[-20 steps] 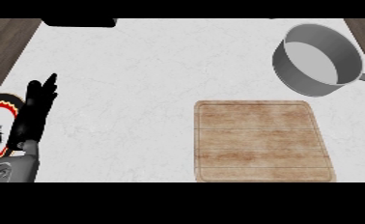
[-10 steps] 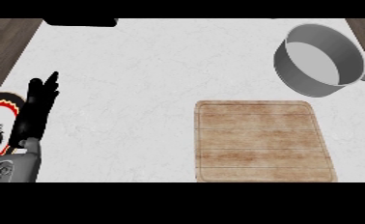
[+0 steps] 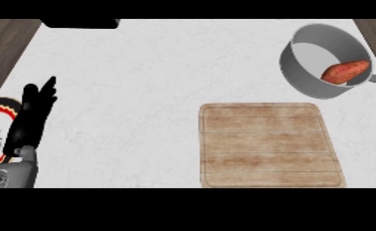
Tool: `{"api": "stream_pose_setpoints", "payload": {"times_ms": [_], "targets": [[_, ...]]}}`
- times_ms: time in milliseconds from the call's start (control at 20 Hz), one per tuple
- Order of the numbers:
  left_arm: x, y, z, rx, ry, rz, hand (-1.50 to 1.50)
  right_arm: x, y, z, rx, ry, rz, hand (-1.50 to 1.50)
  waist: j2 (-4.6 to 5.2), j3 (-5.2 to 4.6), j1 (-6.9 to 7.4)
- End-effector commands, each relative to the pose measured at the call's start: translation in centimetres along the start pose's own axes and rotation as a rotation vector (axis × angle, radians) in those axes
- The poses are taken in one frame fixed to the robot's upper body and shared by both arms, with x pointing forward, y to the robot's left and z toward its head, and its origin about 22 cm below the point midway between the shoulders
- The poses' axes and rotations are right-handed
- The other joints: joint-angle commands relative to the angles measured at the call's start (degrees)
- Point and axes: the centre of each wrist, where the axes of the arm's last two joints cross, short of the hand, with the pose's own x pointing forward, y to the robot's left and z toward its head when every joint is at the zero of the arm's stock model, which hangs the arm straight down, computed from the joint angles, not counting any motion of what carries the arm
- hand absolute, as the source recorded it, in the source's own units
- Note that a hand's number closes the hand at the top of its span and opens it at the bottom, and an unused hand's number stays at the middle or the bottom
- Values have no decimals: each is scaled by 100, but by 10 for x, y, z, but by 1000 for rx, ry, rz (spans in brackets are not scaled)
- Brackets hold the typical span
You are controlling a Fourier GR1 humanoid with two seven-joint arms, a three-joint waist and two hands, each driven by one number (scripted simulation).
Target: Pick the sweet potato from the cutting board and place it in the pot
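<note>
The left hand (image 3: pixel 31 120) rests at the desk's left edge, fingers (image 3: pixel 40 93) straight, pointing up and holding nothing. Well off to the right of those fingers, the sweet potato (image 3: pixel 345 71) lies inside the grey pot (image 3: pixel 308 73) at the far right corner. The wooden cutting board (image 3: pixel 269 145) sits below the pot on the white marbled desk (image 3: pixel 147 85). A dark wood strip (image 3: pixel 15 38) borders the left side.

A white marbled counter (image 3: pixel 147 75) carries a wooden cutting board (image 3: pixel 268 145) and, just beyond the board's far right corner, a grey pot (image 3: pixel 312 75).
</note>
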Motion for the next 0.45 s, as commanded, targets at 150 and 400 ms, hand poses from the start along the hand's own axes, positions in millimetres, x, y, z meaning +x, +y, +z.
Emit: {"api": "stream_pose_setpoints", "payload": {"times_ms": [150, 400], "targets": [[-8, 2, 5, 9, 6, -7, 0, -27, -30, 16, -261, -24, -282, -150, 3, 6, -36], [-2, -9, 4, -1, -13, -4, 0, -38, -78, 40, -373, 8, -328, -150, 19, 5, -14]]}}
